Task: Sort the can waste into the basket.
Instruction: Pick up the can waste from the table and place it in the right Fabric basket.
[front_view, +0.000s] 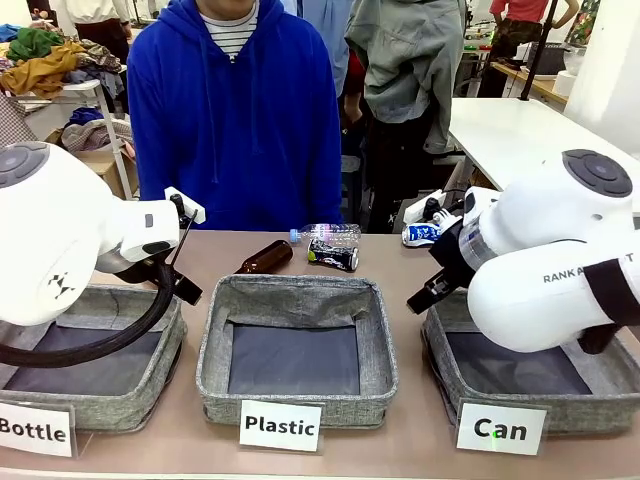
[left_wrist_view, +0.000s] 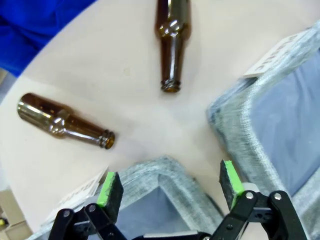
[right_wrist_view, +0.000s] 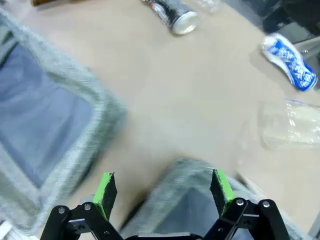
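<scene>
1. Lying on its side at the far middle of the beige table: dented black and silver drink can with colourful print. The crushed blue and white can sits farther right.
2. Grey woven-fabric basket carded "Can": near right, both cans beyond it.
3. Right gripper: over that basket's corner, pointing down, jaws wide, empty.
4. Left gripper: over another grey basket's corner, jaws wide, empty.

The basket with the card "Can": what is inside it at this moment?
Only its dark lining shows inside the basket. The right arm covers its rear part, so that part cannot be seen.
</scene>
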